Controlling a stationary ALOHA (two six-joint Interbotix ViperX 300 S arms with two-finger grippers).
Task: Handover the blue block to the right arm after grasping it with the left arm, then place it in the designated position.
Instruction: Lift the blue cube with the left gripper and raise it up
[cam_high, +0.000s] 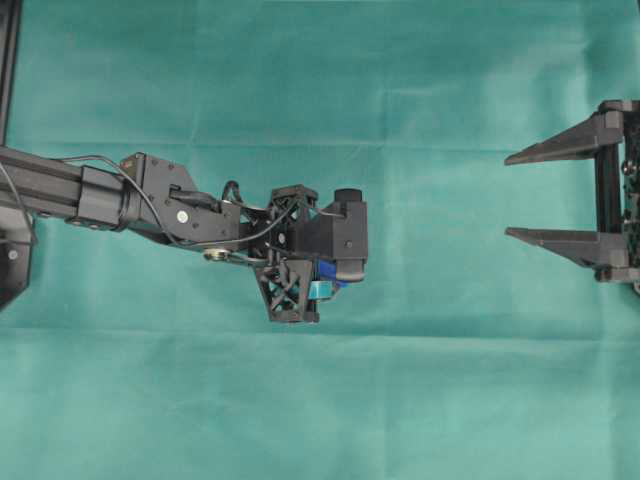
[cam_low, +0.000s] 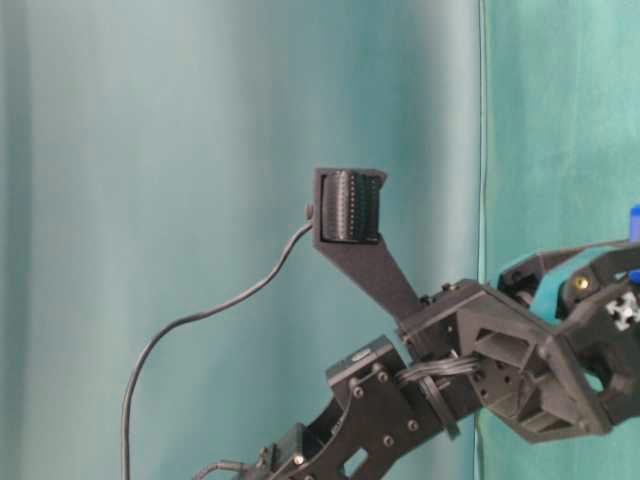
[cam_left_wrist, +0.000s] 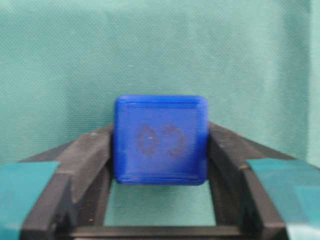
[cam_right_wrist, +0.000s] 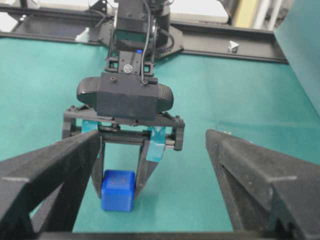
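Note:
The blue block rests on the green cloth, a faint embossed mark on its upper face. My left gripper points down at a tilt over it. Its teal-banded fingers press against both sides of the blue block, so it is shut on the block. From overhead only a sliver of the blue block shows under the left wrist. My right gripper waits at the right edge, open and empty, its plain black fingers aimed at the left arm. I cannot make out the designated position.
Green cloth covers the whole table. A black frame rail runs along the far side behind the left arm's base, with small white pieces on it. Another black rail stands at the overhead view's left edge.

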